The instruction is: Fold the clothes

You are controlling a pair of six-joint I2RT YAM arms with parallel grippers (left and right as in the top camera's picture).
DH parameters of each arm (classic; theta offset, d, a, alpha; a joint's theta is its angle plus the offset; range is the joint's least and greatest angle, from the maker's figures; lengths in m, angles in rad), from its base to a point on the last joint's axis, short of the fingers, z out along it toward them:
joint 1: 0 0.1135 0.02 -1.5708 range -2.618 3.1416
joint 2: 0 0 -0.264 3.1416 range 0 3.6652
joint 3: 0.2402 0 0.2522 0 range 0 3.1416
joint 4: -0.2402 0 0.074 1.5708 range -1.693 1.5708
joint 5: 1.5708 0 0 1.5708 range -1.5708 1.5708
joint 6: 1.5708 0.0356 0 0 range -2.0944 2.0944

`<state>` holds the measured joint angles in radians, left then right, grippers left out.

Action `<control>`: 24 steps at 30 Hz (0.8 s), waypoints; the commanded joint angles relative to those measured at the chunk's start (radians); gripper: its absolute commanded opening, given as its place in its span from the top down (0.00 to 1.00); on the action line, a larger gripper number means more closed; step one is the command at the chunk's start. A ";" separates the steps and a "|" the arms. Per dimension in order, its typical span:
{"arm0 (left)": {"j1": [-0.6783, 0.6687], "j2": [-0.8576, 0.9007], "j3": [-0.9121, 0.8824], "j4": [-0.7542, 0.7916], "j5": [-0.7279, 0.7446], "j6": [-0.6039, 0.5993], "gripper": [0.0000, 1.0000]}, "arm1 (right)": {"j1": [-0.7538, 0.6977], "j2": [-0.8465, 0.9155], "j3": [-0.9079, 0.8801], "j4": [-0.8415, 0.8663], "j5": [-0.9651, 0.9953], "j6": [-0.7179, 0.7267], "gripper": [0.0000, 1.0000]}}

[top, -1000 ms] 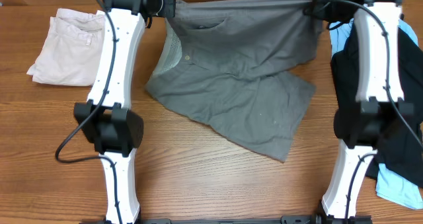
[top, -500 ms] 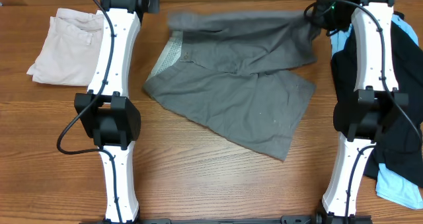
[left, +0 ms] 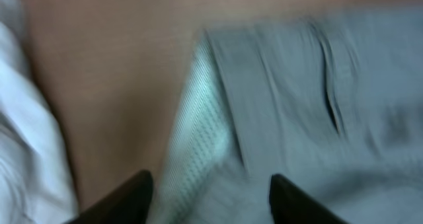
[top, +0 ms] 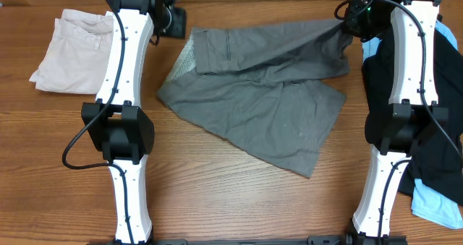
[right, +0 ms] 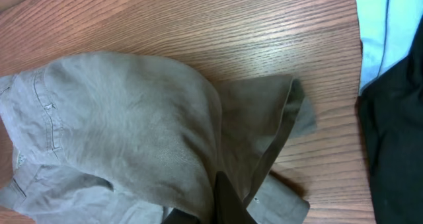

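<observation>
Shorts of grey cotton (top: 268, 108) lie spread across the middle of the table (top: 217, 194). One leg reaches toward the lower right of the overhead frame. The cloth is folded over along the top, with a pocket slit facing up near the upper left of the garment. A pale mesh lining (top: 184, 61) shows at the left edge of that fold.

At the top of the overhead frame, just left of the fold, the left gripper (top: 173, 21) has its fingers apart and nothing between them. Its wrist view is blurred, but both dark fingertips (left: 125, 197) stand wide over the lining and grey cloth, touching neither as far as can be told.

At the top right the right gripper (top: 352, 22) is closed on the upper right corner of the grey shorts. In its wrist view the cloth gathers into a pinched ridge running down to the fingers at the bottom edge.

Beige shorts (top: 72, 50) lie folded at the upper left, well apart from the grey pair. A black garment (top: 450, 115) and a blue garment (top: 438, 201) are heaped along the right edge, partly under the right arm.
</observation>
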<state>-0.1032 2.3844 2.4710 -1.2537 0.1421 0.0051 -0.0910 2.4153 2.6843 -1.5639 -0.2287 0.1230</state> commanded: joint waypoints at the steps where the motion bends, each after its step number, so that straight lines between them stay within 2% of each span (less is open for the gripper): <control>1: -0.005 -0.032 -0.002 -0.116 0.147 0.018 0.34 | -0.005 -0.034 0.019 0.004 0.002 -0.001 0.96; 5: -0.015 -0.014 -0.024 -0.176 0.148 0.021 0.31 | -0.005 -0.034 0.019 0.006 0.003 -0.001 0.96; 12: -0.057 0.024 -0.139 -0.074 0.153 -0.037 0.29 | -0.005 -0.034 0.019 0.006 0.002 -0.001 0.96; 16: -0.076 0.066 -0.180 0.020 0.185 -0.097 0.35 | -0.005 -0.034 0.019 0.006 0.003 -0.001 0.96; 20: -0.080 0.103 -0.181 0.043 0.176 -0.129 0.42 | -0.005 -0.034 0.019 0.006 0.003 -0.001 0.96; 24: -0.080 0.120 -0.198 0.054 0.123 -0.164 0.43 | -0.005 -0.034 0.019 0.007 0.003 -0.001 0.95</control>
<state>-0.1837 2.4863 2.2948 -1.2087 0.3004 -0.1032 -0.0910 2.4153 2.6843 -1.5627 -0.2283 0.1230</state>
